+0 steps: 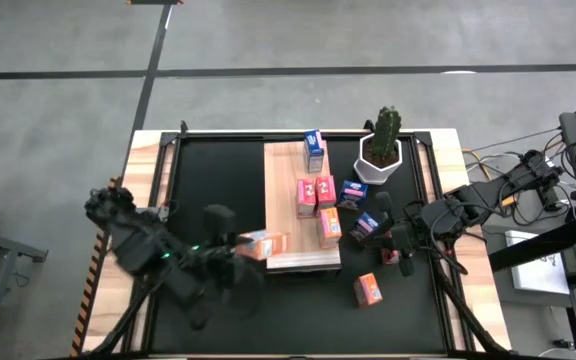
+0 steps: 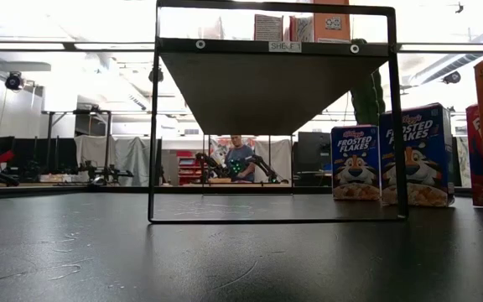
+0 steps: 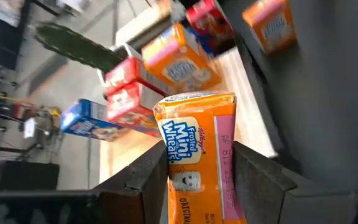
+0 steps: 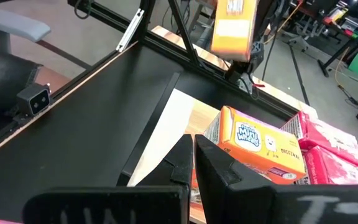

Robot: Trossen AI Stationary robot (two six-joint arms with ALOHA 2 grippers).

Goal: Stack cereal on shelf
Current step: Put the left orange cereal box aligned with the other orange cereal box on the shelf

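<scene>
Room: grey concrete floor around a wooden table (image 1: 148, 150) covered by a black mat (image 1: 213, 190); in the low view a person sits far back among benches.
Shelf: long light wood board (image 1: 286, 200), its long axis running from the mat's far edge toward the near edge.
Held box: orange cereal box (image 3: 199, 146) gripped by the left gripper (image 3: 197, 186), fingers narrowed on its sides; in the high view it sits at the shelf's near left corner, long axis across the shelf's width.
Boxes on shelf: a blue one (image 1: 314, 150) upright near the far edge; pink-red ones (image 1: 316, 192) mid-board; an orange one (image 1: 329, 227) toward the right edge.
Off shelf: an orange box (image 1: 368, 289) on the mat toward the near right corner; a blue box (image 1: 369, 224) just beside the right gripper (image 4: 190, 163), whose fingers are pressed together on nothing.
Cactus: white-potted (image 1: 380, 150), near the mat's far right corner.
Hard to make out: the left wrist view blurs the far boxes; the low view cuts boxes off at its right edge and shows only the shelf's underside.
</scene>
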